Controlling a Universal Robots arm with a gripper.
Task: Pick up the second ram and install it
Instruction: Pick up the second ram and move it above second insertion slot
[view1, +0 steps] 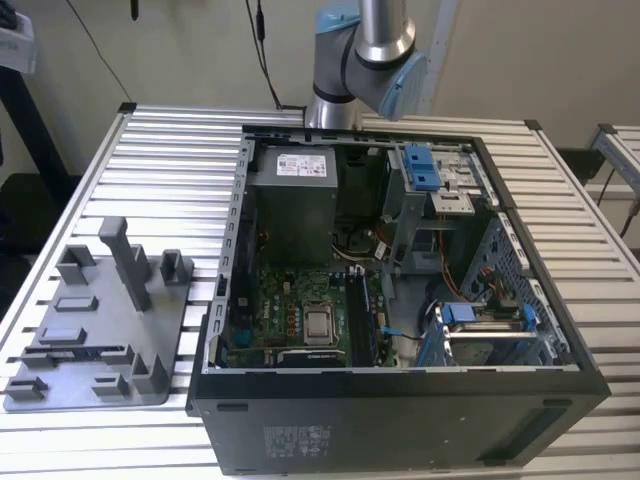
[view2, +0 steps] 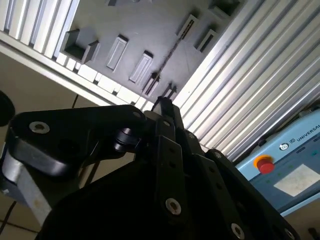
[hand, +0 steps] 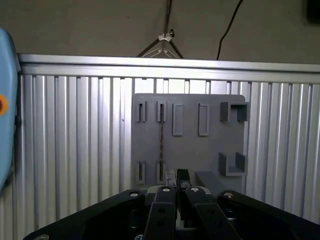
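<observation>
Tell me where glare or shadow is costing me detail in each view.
Exterior view: even light on the table, but the computer case interior is shadowed along its walls. First wrist view: the fixture plate is evenly lit, the second ram a thin dark line on it; the gripper is dark. Second wrist view: sheen on the table, gripper in silhouette.

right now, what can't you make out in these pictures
- second ram: first wrist view, edge-on in the fixture plate, a thin line, too small for detail.
- arm: exterior view, cut off by top edge.
- motherboard slots: exterior view, too small to tell if filled.
</observation>
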